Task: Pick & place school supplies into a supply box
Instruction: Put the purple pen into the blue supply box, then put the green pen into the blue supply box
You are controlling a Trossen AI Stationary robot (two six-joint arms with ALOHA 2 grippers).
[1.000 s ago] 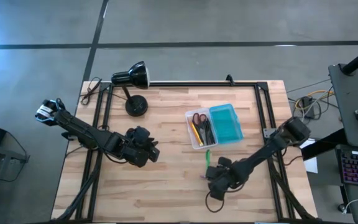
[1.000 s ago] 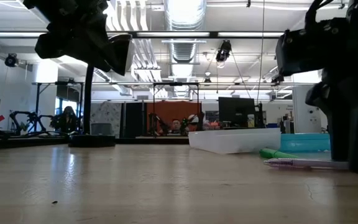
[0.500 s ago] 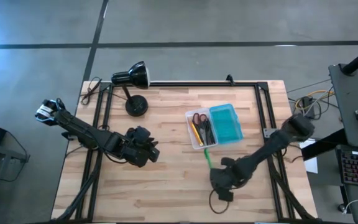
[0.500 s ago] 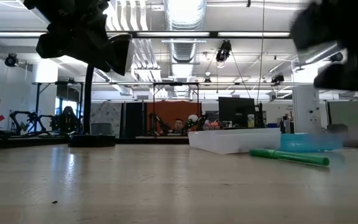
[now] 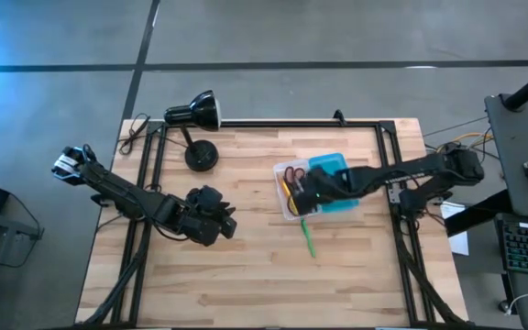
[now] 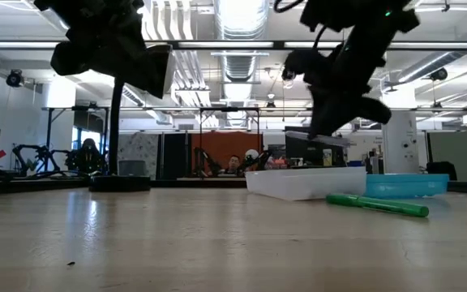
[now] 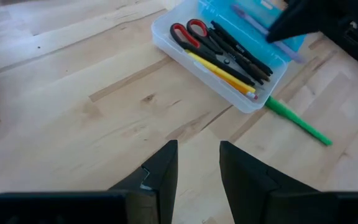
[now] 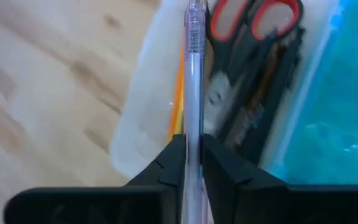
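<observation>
The supply box (image 5: 335, 183) lies open on the table, right of centre. Its clear half (image 7: 166, 38) holds red-handled scissors (image 8: 253, 25) and several pens and pencils; its teal half (image 8: 328, 124) shows no supplies. My right gripper (image 8: 193, 155) hangs over the clear half (image 5: 305, 197), shut on a pale, clear-bodied pen (image 8: 194, 68). A green marker (image 5: 308, 236) lies flat on the table, just in front of the box. My left gripper (image 7: 197, 168) hovers open at the table's left (image 5: 232, 225), holding nothing. My right gripper pinches the clear pen's barrel (image 8: 194, 124) between its two fingers. The fingers come slanting down from the table's right side. The pen runs forward out of the fingers and hangs roughly level (image 6: 319, 138), lifted clear above the box's clear half.
A black desk lamp (image 5: 195, 112) stands on its round base (image 5: 201, 154) at the table's far left. A black frame rail (image 5: 282, 124) runs along the far edge. Bare wood lies between the two arms and along the near edge.
My right gripper has taken the clear pen off the table near the right front. It has risen and swung toward the far edge, and it has rolled on the way. It now stands over the box's clear half. The green marker has shifted and turned slightly.
</observation>
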